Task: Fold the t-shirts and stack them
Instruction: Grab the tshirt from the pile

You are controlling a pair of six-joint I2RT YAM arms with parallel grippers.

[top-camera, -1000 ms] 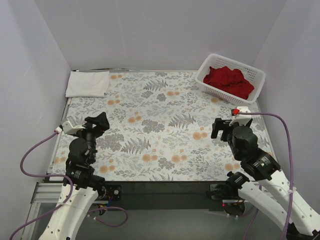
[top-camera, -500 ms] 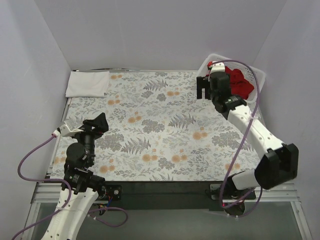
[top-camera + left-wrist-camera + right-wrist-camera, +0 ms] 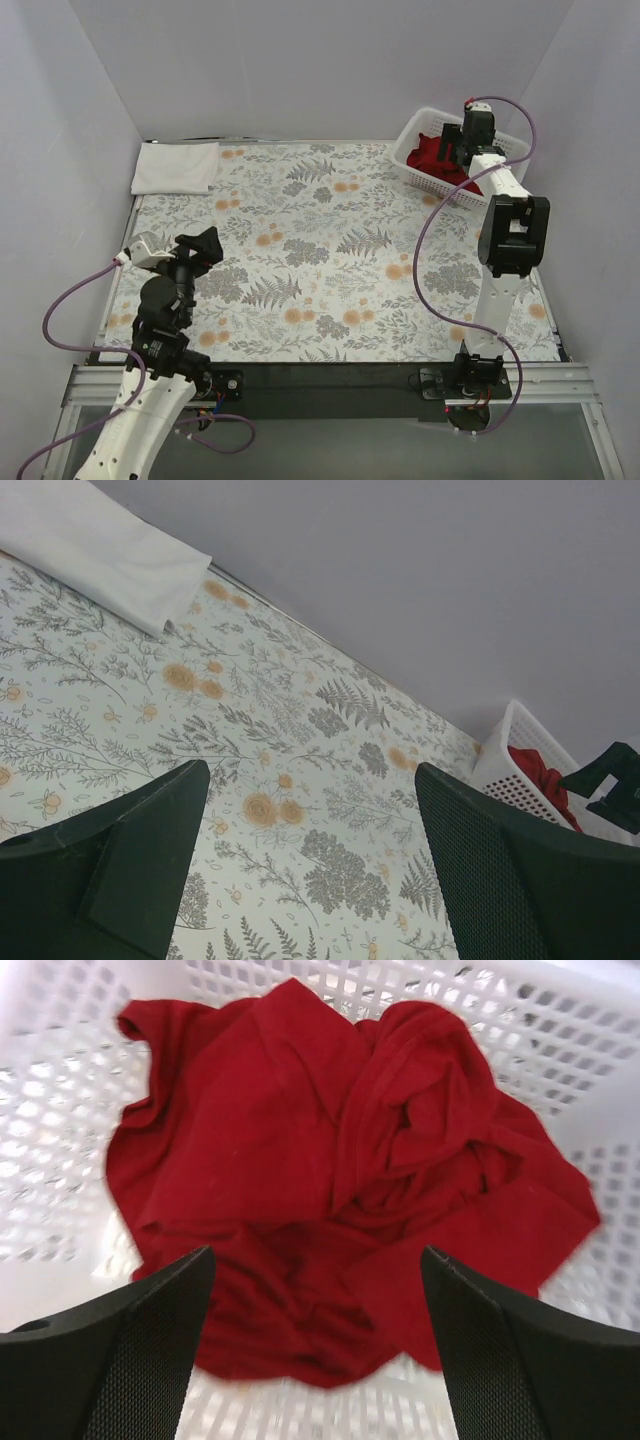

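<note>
Layout: the floral-print table [image 3: 320, 270] has open space in the middle between the arms, a good spot for laying out. The white mesh basket [image 3: 408, 145] sits in the far right corner, close to the walls. Inside it is the deep red t-shirt [image 3: 300, 1160], crumpled in a heap with folds running every way; one loose corner pokes toward the upper left in the right wrist view. The white t-shirt [image 3: 175, 167] lies folded flat in the far left corner, well apart from the basket. I read it as the base of the stack.

Tools: the right gripper [image 3: 315, 1260] hangs over the basket with jaws apart, straddling the near part of the red heap. I can't tell whether it touches the cloth. The left gripper [image 3: 312, 770] sits high near the left edge, jaws apart, holding nothing, aimed across the table.

Step in hand, my read: get the red shirt out of the basket.
- Drop onto a raised ridge near the centre of the heap, not a thin edge. A thick pinch slips less.
- Keep the jaws off the mesh. A jaw through a hole would drag the basket, which looks light.
- Close fully, then lift straight up until the hem clears the rim. Only then swing toward the middle of the table.
- Main risk: the cloth snags the rim and tips the basket.
- Get the left arm ready to take a second corner for spreading.
</note>
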